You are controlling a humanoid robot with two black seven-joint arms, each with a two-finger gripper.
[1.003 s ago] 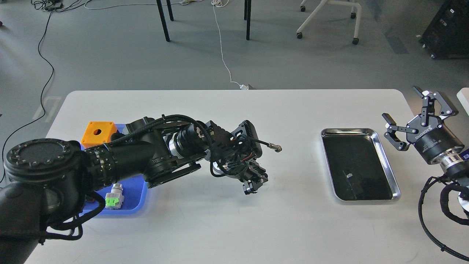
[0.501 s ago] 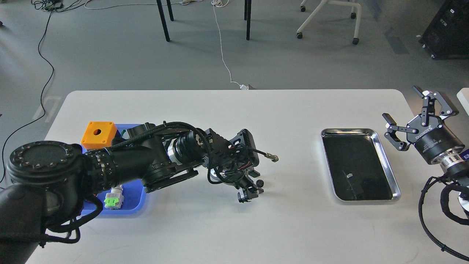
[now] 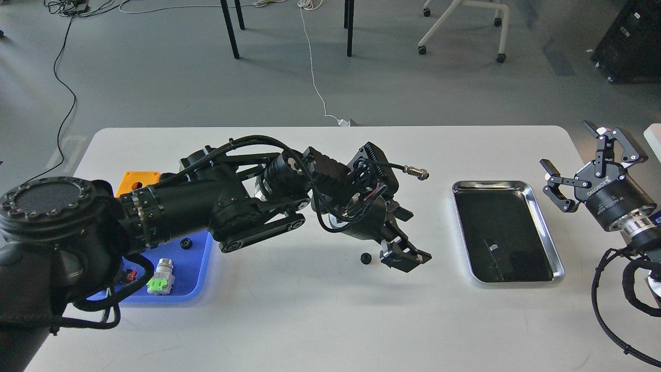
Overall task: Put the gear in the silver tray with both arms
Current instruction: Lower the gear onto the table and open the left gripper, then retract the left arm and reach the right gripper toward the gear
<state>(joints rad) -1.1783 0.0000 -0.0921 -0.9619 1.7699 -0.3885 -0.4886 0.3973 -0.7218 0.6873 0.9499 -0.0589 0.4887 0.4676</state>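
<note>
Lying loose on the surface point(image 3: 310, 289), the gear point(image 3: 365, 258) sits beside the left pincer point(image 3: 408, 257), grip unclear; silver tray point(image 3: 545, 222) empty, right pincer point(image 3: 586, 157) open.

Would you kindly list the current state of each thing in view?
Left gripper: well above the table, nothing visibly held.
Right gripper: open, empty.
Small black gear: lying on the table.
Silver tray: empty.
Blue tray: holds a second gear.
</note>
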